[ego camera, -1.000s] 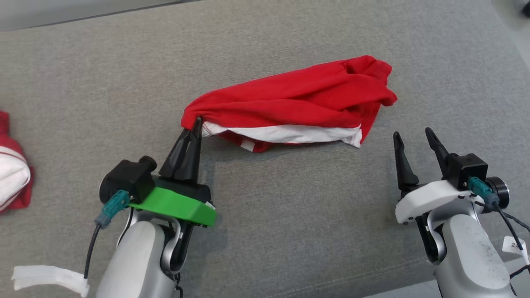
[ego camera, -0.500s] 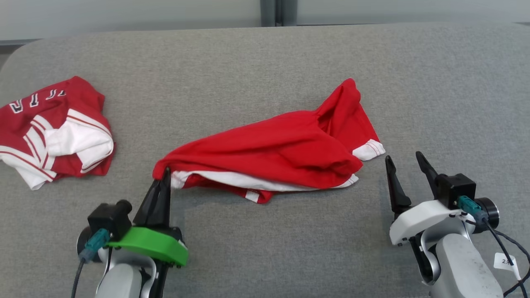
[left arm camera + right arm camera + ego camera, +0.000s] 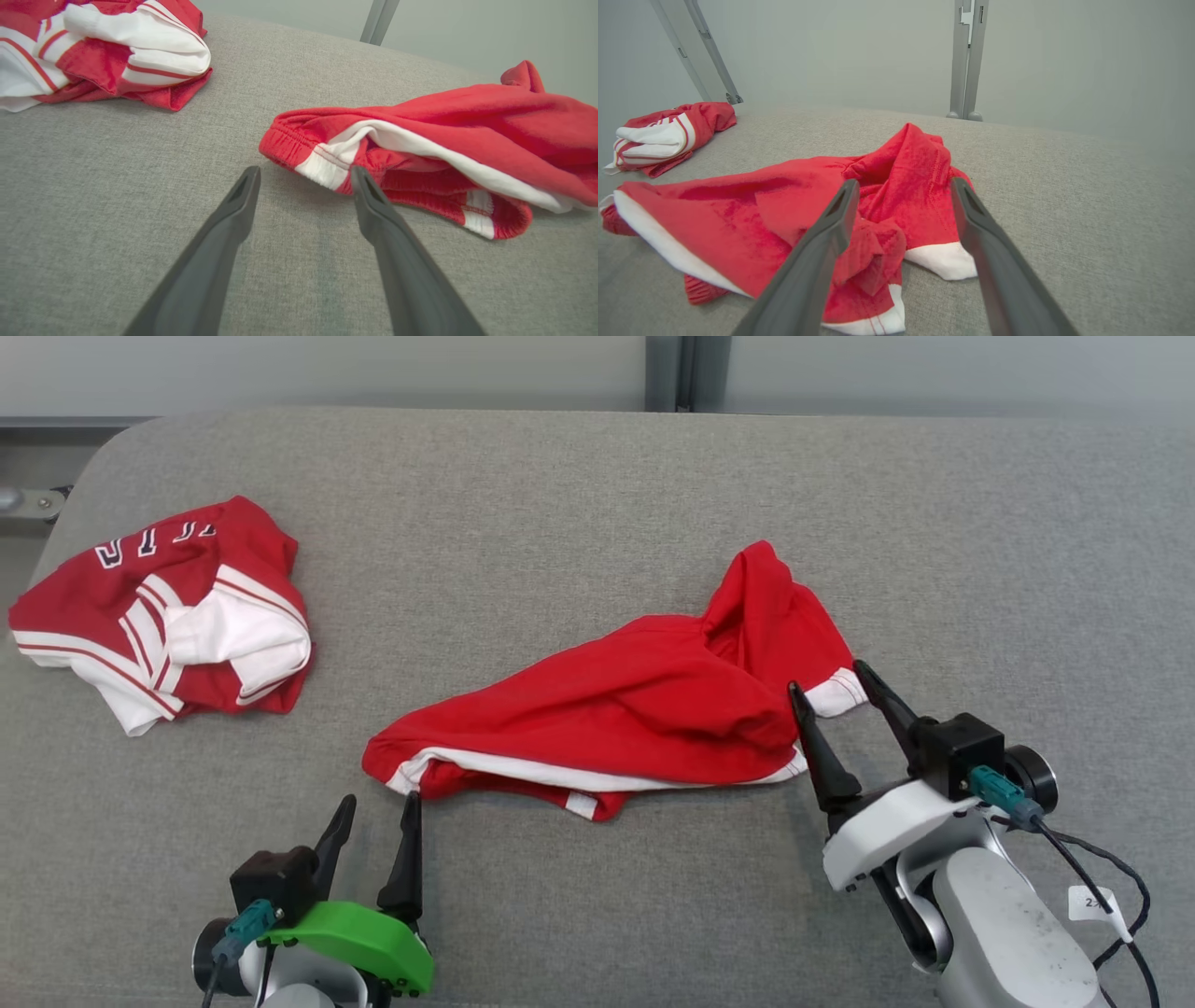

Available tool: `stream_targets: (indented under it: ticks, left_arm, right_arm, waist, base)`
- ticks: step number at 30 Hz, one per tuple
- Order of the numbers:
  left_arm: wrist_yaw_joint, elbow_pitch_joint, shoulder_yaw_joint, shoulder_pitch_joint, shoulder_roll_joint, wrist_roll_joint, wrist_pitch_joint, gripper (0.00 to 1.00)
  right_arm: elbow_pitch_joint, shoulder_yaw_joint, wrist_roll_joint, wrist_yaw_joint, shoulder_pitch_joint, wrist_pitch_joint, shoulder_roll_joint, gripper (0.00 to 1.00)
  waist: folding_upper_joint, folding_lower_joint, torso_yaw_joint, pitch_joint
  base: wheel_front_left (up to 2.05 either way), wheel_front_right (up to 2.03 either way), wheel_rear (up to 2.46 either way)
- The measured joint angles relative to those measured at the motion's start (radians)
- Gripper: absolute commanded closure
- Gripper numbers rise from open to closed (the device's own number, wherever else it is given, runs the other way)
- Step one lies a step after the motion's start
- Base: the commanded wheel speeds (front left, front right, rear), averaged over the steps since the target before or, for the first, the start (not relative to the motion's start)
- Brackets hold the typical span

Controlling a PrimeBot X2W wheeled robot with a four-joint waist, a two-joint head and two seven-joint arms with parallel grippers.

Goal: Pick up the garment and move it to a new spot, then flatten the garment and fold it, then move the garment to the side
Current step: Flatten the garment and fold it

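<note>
- Grey upholstered surface (image 3: 597, 504): extends under and ahead of the fingers of both the left gripper (image 3: 379, 798) and the right gripper (image 3: 826, 676)
- Garment (image 3: 644, 709), red with white trim: lies crumpled on the surface, spanning from just ahead of the left gripper's fingertips to the right gripper's fingertips; its elastic waistband end faces the left fingers, and a white-cuffed leg end faces the right fingers
- Second red and white garment (image 3: 177, 616): bunched on the surface, well beyond the left gripper's fingers and to their left, apart from the first garment
- Right gripper: fingers spread wide, nothing clamped; the white cuff lies in the gap between the two fingers, and the left finger crosses in front of the red fabric; contact with the cloth cannot be determined
- Left gripper: fingers spread wide, nothing between them; the white-patched waistband corner sits at the tip of the right-hand finger; the left-hand finger stands over bare surface; contact at the tip cannot be determined
</note>
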Motion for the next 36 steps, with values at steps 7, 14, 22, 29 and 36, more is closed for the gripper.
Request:
stream_targets:
  ticks: [7, 14, 22, 29, 36]
  left_arm:
    - [0.0, -0.045, -0.029, 0.014, -0.005, 0.004, 0.0, 0.0]
    - [0.0, -0.093, -0.059, 0.014, -0.006, -0.006, 0.0, 0.0]
    - [0.0, -0.131, -0.103, -0.006, -0.006, -0.014, 0.0, 0.0]
    - [0.0, -0.14, -0.198, -0.053, -0.007, -0.039, 0.0, 0.0]
    - [0.0, -0.145, -0.25, -0.073, -0.006, -0.051, 0.0, 0.0]
  right_arm:
    - [0.093, 0.096, 0.034, 0.0, -0.032, 0.0, -0.047, 0.0]
    - [0.188, 0.126, 0.067, 0.0, -0.097, 0.0, -0.083, 1.0]
    - [0.171, 0.08, 0.037, 0.0, -0.226, 0.0, -0.129, 1.0]
    - [0.351, 0.032, -0.044, 0.0, -0.399, 0.0, -0.184, 1.0]
    - [0.544, -0.125, -0.159, 0.0, -0.508, 0.0, -0.221, 0.0]
  waist:
    - [0.0, 0.0, 0.049, 0.009]
    - [0.0, 0.0001, 0.101, 0.02]
    - [0.0, 0.0001, 0.129, 0.051]
    - [0.0, 0.0001, 0.182, 0.079]
    - [0.0, 0.0, 0.248, 0.105]
  base:
    - [0.0, 0.0, 0.0]
    - [0.0, 0.0, 0.0]
    - [0.0, 0.0, 0.0]
    - [0.0, 0.0, 0.0]
    - [0.0, 0.0, 0.0]
